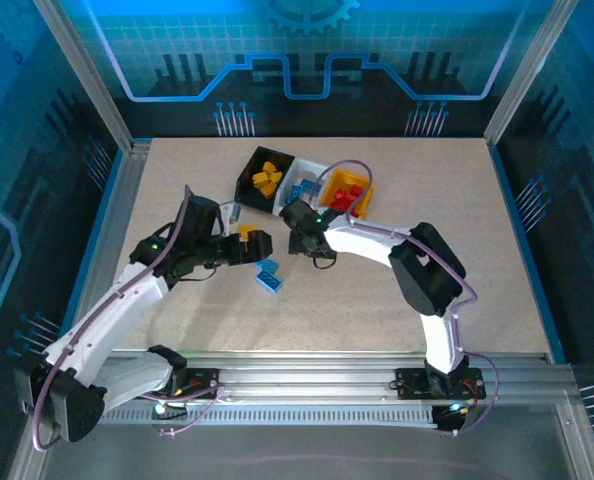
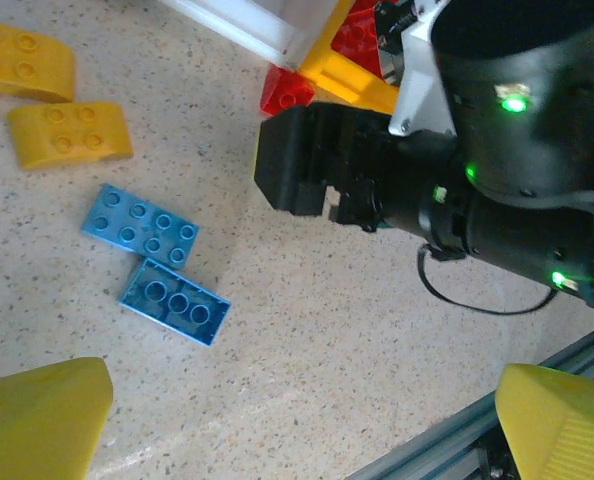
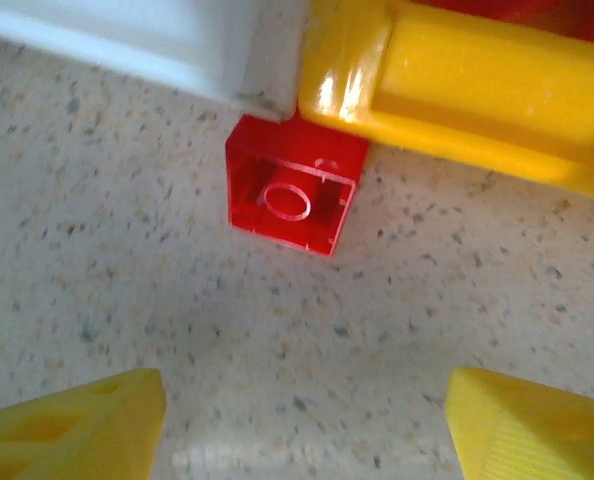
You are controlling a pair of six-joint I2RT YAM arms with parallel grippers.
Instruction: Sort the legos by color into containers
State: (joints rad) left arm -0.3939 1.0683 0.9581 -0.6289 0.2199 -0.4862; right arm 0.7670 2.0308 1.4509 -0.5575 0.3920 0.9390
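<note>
Two blue legos (image 2: 140, 227) (image 2: 174, 302) lie side by side on the table, also seen from above (image 1: 268, 275). Two yellow legos (image 2: 69, 133) (image 2: 22, 60) lie beyond them. My left gripper (image 2: 302, 420) (image 1: 260, 247) hangs open above bare table, behind and left of the blue pair. A red lego (image 3: 294, 195) lies upside down against the corner where the white bin (image 3: 127, 40) meets the yellow bin (image 3: 477, 70). My right gripper (image 3: 302, 430) (image 1: 297, 222) is open just short of it, holding nothing. The black bin (image 1: 249, 160) holds yellow legos, the white bin blue ones, the yellow bin red ones.
The right arm's black wrist (image 2: 497, 170) reaches across close in front of my left gripper. An aluminium rail (image 1: 307, 380) runs along the table's near edge. Metal frame posts (image 1: 87, 80) stand at the back corners.
</note>
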